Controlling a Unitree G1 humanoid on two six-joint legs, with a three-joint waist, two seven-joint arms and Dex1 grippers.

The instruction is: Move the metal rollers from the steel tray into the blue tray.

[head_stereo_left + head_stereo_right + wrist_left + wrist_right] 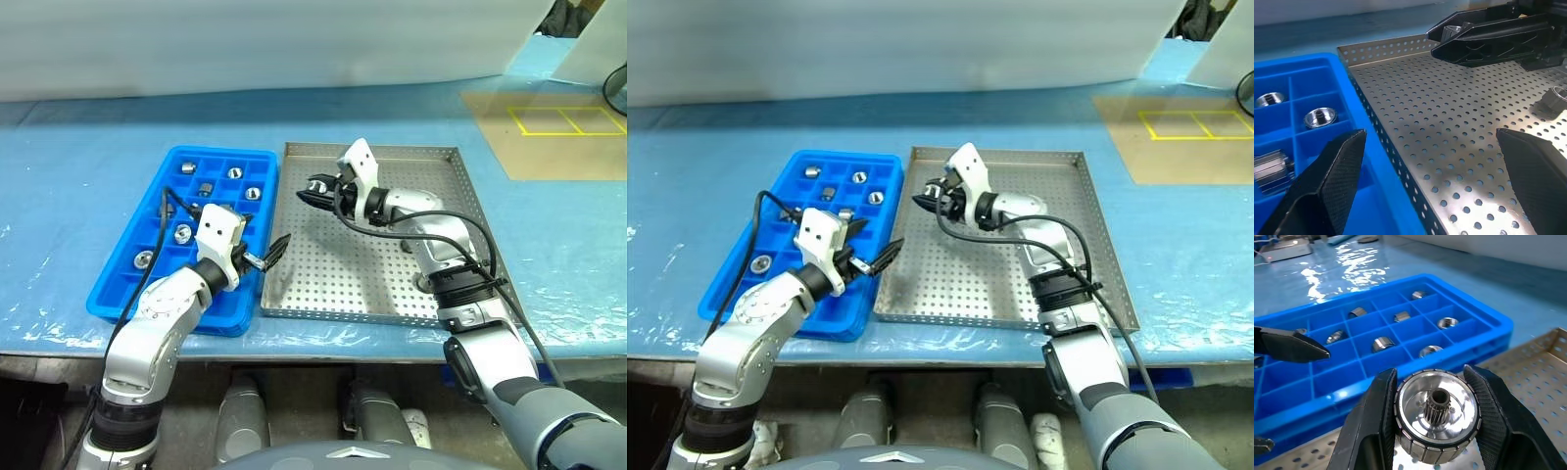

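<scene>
My right gripper (pixel 315 189) is shut on a metal roller (pixel 1436 417), a silver cylinder with a small toothed hub. It hovers over the left part of the steel tray (pixel 392 284), close to the blue tray (pixel 116 294). Several rollers (pixel 253 193) lie in the blue tray's compartments. My left gripper (pixel 266 255) is open and holds nothing. It sits low over the seam between the two trays, near the front. One left finger (pixel 1327 181) is above the blue tray, the other above the perforated floor. Another roller (pixel 1553 100) rests on the steel tray.
Both trays sit side by side on a table covered in blue sheet (pixel 59 206). A brown board with yellow tape lines (pixel 558 132) lies at the back right. A white panel (pixel 255 44) runs along the back. The table's front edge is just below the trays.
</scene>
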